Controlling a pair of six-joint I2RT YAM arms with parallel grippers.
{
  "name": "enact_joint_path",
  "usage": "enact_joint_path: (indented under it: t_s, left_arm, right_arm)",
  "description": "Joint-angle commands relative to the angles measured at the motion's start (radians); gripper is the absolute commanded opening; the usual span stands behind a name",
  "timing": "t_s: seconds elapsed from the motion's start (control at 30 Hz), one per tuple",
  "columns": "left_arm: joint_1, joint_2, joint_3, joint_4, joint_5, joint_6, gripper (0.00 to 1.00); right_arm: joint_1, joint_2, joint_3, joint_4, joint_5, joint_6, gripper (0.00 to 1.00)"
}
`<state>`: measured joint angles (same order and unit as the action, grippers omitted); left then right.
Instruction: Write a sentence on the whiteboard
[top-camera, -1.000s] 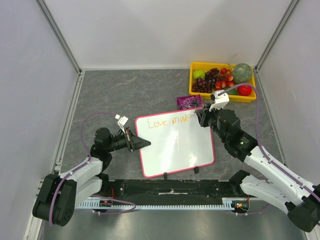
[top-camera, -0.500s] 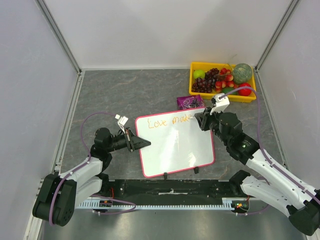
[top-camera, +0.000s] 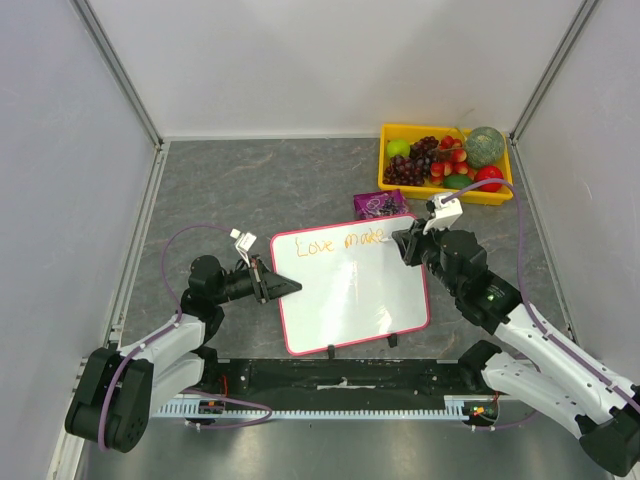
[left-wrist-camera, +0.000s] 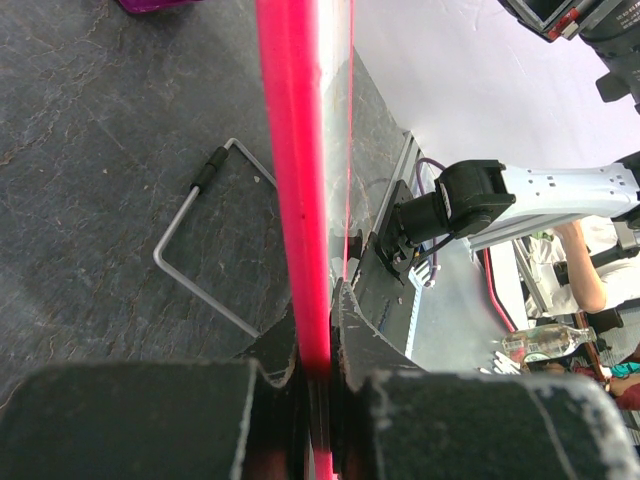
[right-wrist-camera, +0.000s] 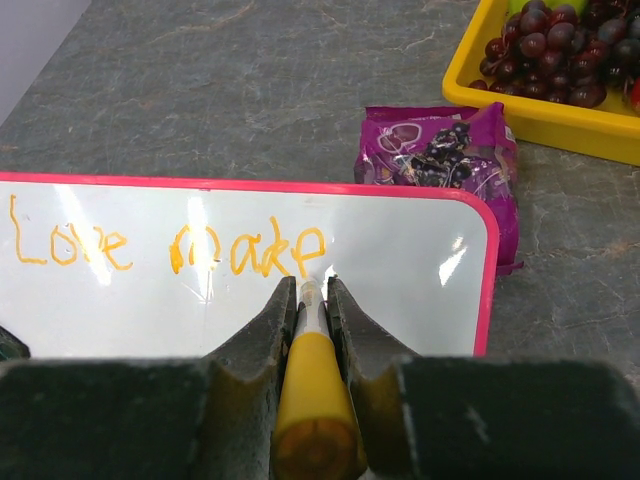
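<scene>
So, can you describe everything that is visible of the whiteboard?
The whiteboard is a white rectangle with a glossy surface, a pink-red frame, rounded corners and two small black feet on its near edge. Near the far edge the unfinished orange sentence reads "Love make". The left end effector is shut on the left frame edge. The right end effector holds a yellow-orange marker with its tip on the board just after the last letter. A purple packet lies beside the far right corner.

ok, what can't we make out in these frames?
Tip of the marker: right wrist view, fingers crowd it, contact unclear.
Space after the sentence: top view, right gripper covers it.
Face of the whiteboard: left wrist view, edge-on, unreadable.
Print on the purple packet: right wrist view, too blurred to read.
</scene>
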<state>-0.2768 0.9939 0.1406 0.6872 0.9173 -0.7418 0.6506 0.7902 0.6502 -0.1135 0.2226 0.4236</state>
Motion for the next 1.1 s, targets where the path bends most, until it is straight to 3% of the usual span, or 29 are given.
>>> enact_joint_path:
  t_s: [0.0,0.5,1.07]
  left_arm:
    - [-0.005,0.005,-0.009,-0.032,-0.046,0.179,0.02]
    - [-0.006,0.005,-0.009,-0.035,-0.047,0.182,0.02]
    - [-0.009,0.002,-0.009,-0.038,-0.047,0.18,0.02]
  right_arm:
    - [-0.002,0.007,0.006,-0.055,0.07,-0.016,0.0]
    - [-0.002,-0.016,0.117,-0.028,0.101,-0.049,0.0]
    - [-0.003,0.066,0.094,0.014,0.123,-0.059,0.0]
